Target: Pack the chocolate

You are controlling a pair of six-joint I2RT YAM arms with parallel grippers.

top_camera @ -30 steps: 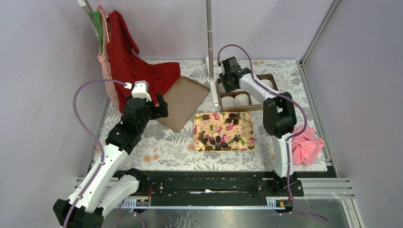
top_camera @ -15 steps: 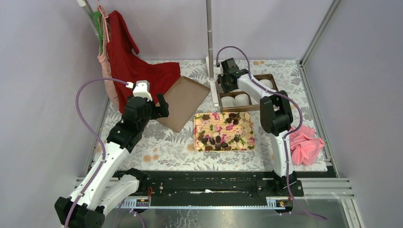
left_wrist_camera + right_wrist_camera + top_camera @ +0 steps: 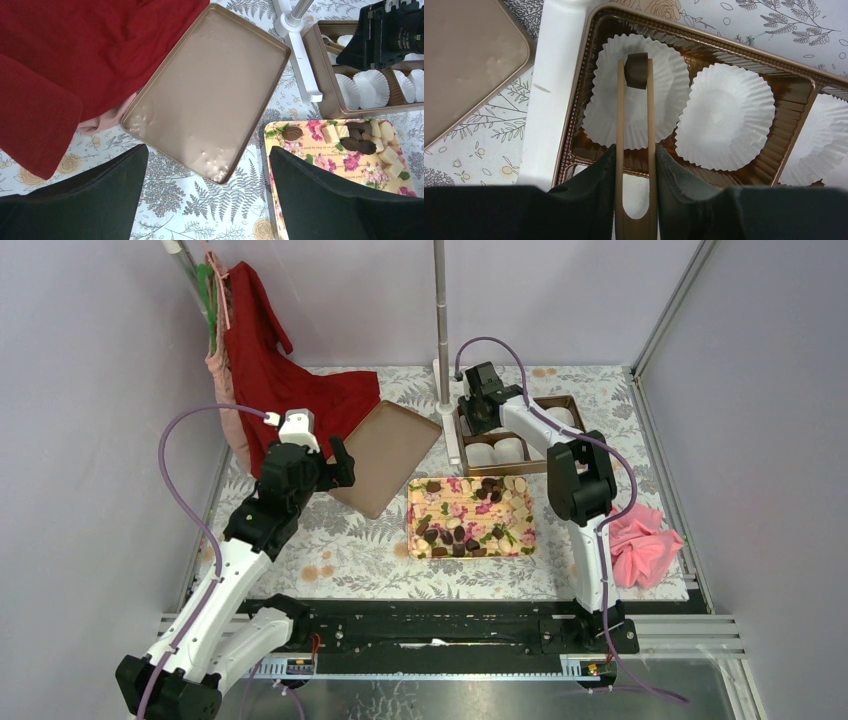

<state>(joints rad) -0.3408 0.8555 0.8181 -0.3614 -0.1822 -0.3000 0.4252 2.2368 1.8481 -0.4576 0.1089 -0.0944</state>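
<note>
My right gripper is shut on a pair of tan tongs. The tong tips pinch a dark brown chocolate just above a white paper cup in the far-left cell of the brown box. In the top view this gripper is over the box's far-left corner. More chocolates lie on the floral tray, with pale pieces among them. My left gripper is open and empty, hovering at the gold lid's left edge.
Other white cups fill the neighbouring cells. A white stand base with its pole sits against the box's left side. A red cloth lies at the back left, beside the lid. A pink cloth lies at the right.
The right gripper moved a little left and down over the box's far-left corner, then held still. The left arm has barely moved.
</note>
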